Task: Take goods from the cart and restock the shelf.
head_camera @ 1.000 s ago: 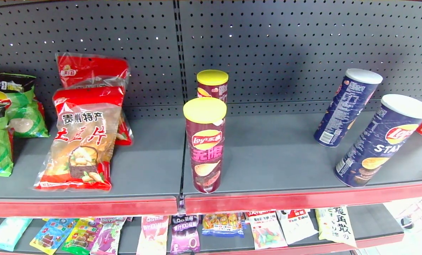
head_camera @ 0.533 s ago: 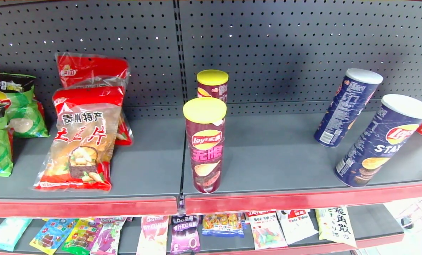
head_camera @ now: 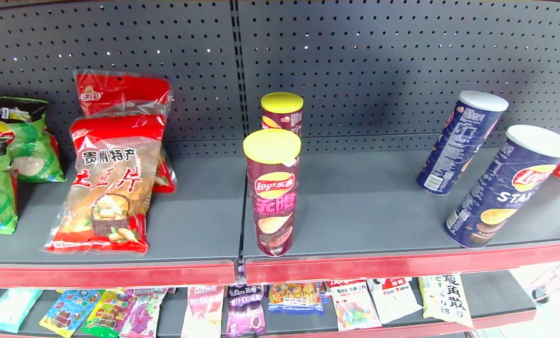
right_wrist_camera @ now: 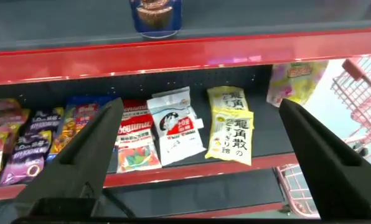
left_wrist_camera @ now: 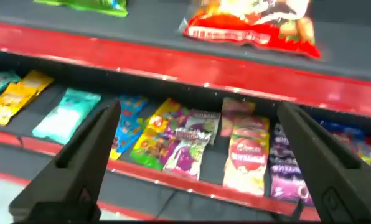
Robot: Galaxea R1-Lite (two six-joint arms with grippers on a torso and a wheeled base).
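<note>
Facing the shelf (head_camera: 355, 265) from the head view: a maroon can (head_camera: 272, 192) stands upright just behind the red front lip, a second one (head_camera: 282, 112) behind it, two navy cans (head_camera: 508, 185) off to the right, and red snack bags (head_camera: 106, 188) to the left. Left wrist view: left gripper (left_wrist_camera: 198, 109) has its fingers spread wide with nothing between them, held before the lower tier of candy packets (left_wrist_camera: 179, 146). Right wrist view: right gripper (right_wrist_camera: 201, 102) is likewise spread and empty, white packets (right_wrist_camera: 173, 127) beyond it, and the pink wire cart (right_wrist_camera: 367, 87) off to one side, its goods not visible. Likely risks: with both arms low and close to the red lip, lifting or swinging toward the cart could clip the lip or snag the wire. Later, a careless placement could knock the front maroon can off the edge.
</note>
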